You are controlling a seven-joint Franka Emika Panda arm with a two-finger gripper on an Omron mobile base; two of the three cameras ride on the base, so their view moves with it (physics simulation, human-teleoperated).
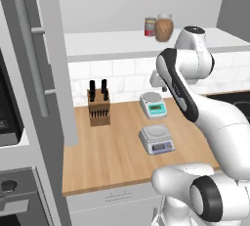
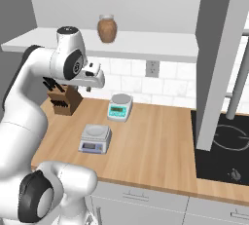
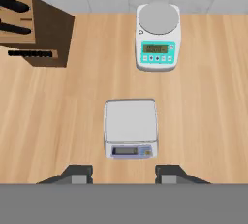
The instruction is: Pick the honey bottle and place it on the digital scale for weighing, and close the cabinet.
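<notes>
Wooden worktop (image 1: 112,151) below me carries knife block (image 1: 98,107), white scale with teal panel (image 1: 153,104), and digital scale (image 1: 156,139) nearer front. Honey bottle (image 1: 164,28) sits up on cabinet shelf (image 1: 107,44), touching red-labelled can (image 1: 150,26); cabinet door (image 2: 220,58) stands open. Risks I judge: reaching up could knock can, or set bottle on wrong scale; swinging arm may hit open door. Gripper (image 3: 123,173) hangs over digital scale, fingers (image 3: 77,174) wide apart, holding nothing.

- A home kitchen: wooden counter (image 1: 112,151) under white tiled wall (image 1: 122,76).
- Knife block (image 1: 98,106) on it; black hob (image 2: 226,151) to the counter's right.
- Oven (image 1: 7,117) left of the counter.
</notes>
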